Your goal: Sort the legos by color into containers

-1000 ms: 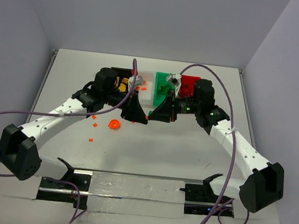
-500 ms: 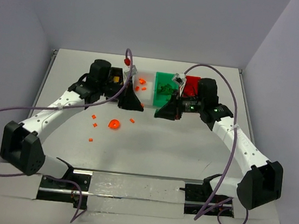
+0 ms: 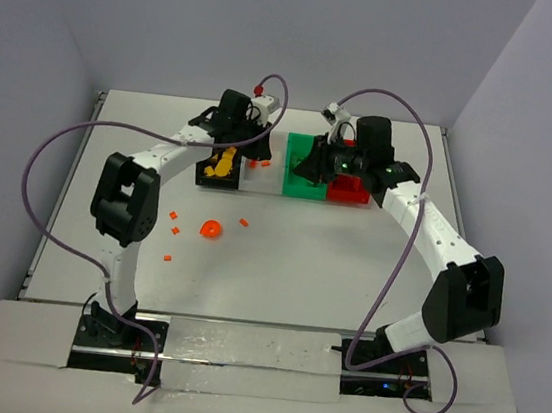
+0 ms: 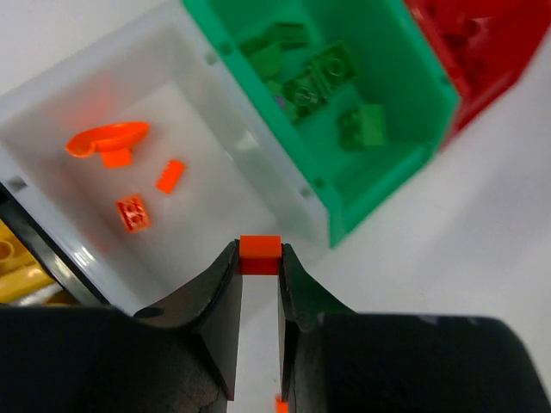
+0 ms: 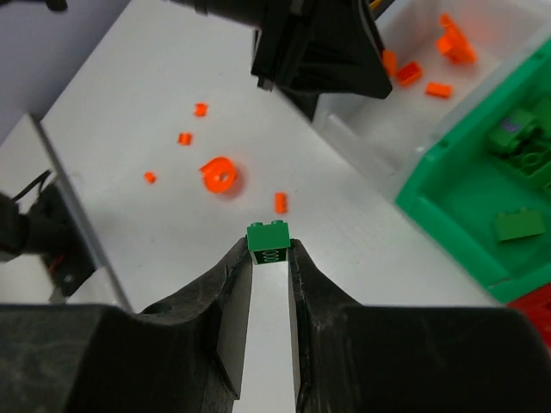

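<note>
Both arms are on the carry-and-drop step. Each one has a brick and is near the bins.

The left end effector pinches an orange brick at its tips. In the left wrist view the brick hangs at the near wall of the white bin, where other orange bits already lie. I think it needs to go a little more over the bin. Then the tips can spread and let the brick fall in.

The right end effector pinches a green brick. In the top view the brick is already over the left part of the green bin. It looks like it must move further over that bin before it lets go.

The two arms are close together, so they should take care not to bump. More orange bits, like a round one, lie on the worktop and wait for their turn.
</note>
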